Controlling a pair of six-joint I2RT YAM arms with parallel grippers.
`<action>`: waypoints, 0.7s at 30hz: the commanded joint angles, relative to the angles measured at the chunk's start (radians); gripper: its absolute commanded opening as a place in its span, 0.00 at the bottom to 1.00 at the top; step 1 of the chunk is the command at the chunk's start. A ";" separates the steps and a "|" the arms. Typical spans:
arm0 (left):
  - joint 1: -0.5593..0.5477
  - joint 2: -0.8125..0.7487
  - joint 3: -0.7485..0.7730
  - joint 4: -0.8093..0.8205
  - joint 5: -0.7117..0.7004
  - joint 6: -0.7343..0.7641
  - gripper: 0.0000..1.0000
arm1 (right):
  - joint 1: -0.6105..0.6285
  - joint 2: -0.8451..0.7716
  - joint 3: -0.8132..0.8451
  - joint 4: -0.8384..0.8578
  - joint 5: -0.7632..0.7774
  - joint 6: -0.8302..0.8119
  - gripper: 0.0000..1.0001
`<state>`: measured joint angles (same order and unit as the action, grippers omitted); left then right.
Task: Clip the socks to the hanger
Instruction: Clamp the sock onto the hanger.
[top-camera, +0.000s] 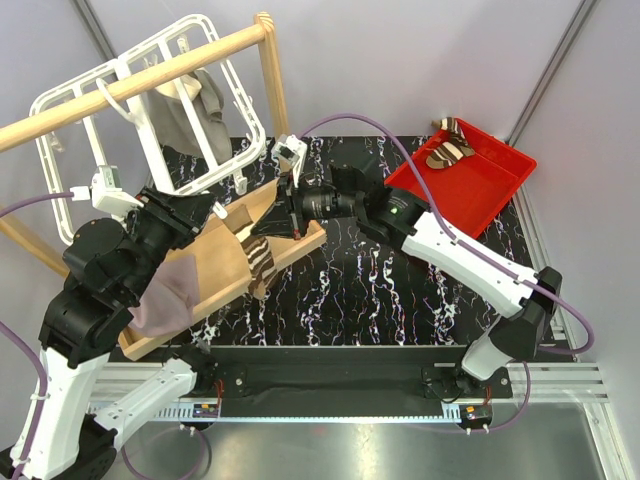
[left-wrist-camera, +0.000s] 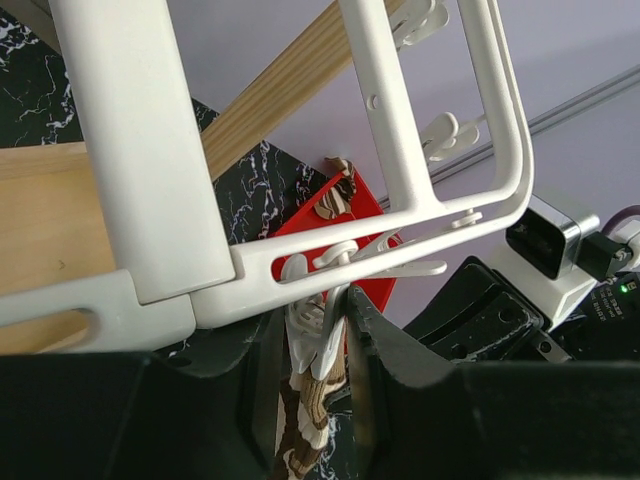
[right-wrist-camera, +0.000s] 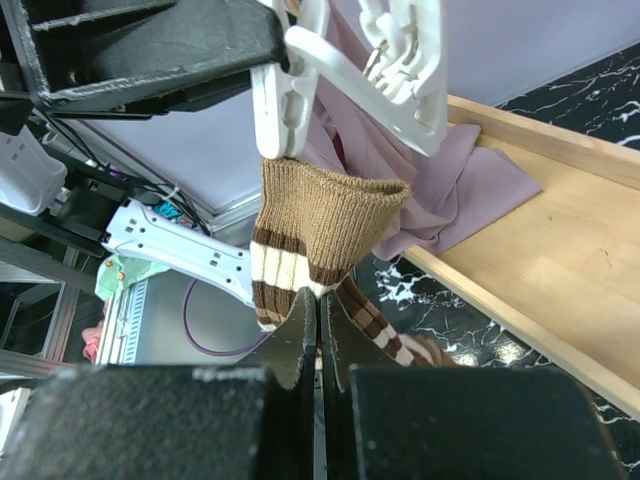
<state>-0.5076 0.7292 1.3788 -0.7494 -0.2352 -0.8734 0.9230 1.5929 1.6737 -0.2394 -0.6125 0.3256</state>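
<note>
Pinches limp, seemingly featherweight dark brown cream-striped knit sock (right-wrist-camera: 320, 225) below cuff in closed right claw (right-wrist-camera: 318, 310); clamps left claw (left-wrist-camera: 318, 305) around white plastic clip (left-wrist-camera: 305, 345) at sock's twelve o'clock.

We see the hanger (top-camera: 145, 135) hooked over the wooden rail (top-camera: 130, 85), a sock (top-camera: 262, 262) hanging under its corner clip (right-wrist-camera: 285, 110), a cloth (top-camera: 165, 295) on the board (top-camera: 215, 262) before it, and another sock (top-camera: 448, 152) in the tray (top-camera: 505, 190) well to its right.

red tray (top-camera: 488, 190) far right | mauve cloth (top-camera: 165, 295) on wooden stand (top-camera: 215, 50)
</note>
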 joint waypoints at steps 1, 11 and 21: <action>0.001 0.015 0.016 0.045 0.034 0.001 0.00 | 0.020 0.015 0.058 -0.011 -0.001 -0.013 0.00; 0.000 0.012 0.012 0.048 0.043 -0.004 0.00 | 0.031 0.018 0.069 0.003 0.010 -0.005 0.00; 0.000 0.006 0.006 0.048 0.046 -0.004 0.00 | 0.039 0.045 0.112 -0.006 0.008 0.000 0.00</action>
<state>-0.5076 0.7292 1.3788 -0.7471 -0.2314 -0.8738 0.9482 1.6279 1.7252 -0.2615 -0.6113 0.3256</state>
